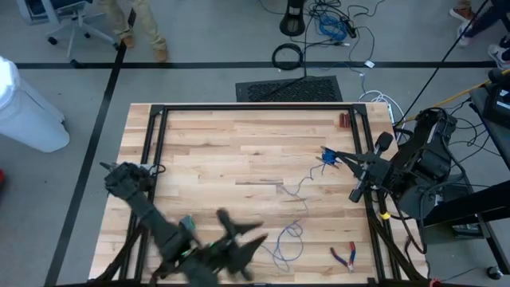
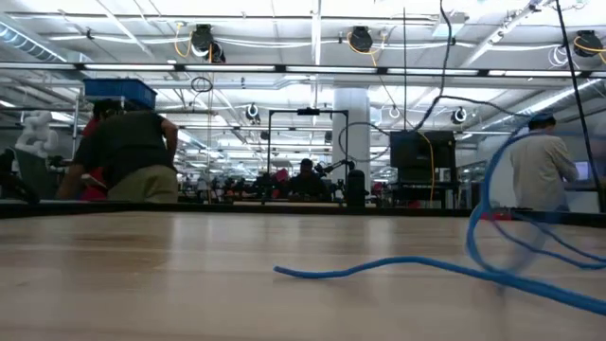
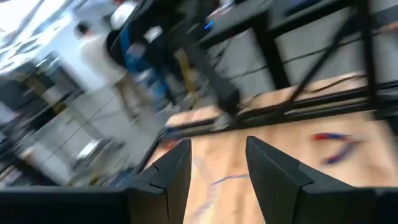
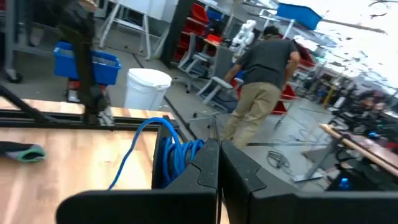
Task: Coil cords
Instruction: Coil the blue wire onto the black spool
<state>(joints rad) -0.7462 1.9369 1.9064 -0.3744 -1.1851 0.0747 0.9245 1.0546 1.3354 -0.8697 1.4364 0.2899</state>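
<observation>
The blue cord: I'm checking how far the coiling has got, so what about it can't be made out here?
- Cord, high view: too thin to trace the loops near the pliers.
- Low view: the far loop is blurred and cut off by the right edge.
- Right wrist view: the right pincer hides where the cord is pinched.

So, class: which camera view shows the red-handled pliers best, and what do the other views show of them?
The high view is best: the pliers lie whole on the table's near right part, beside the blue cord. The left wrist view shows them only as a red-and-blue smear. The low and right wrist views do not show them.
</observation>
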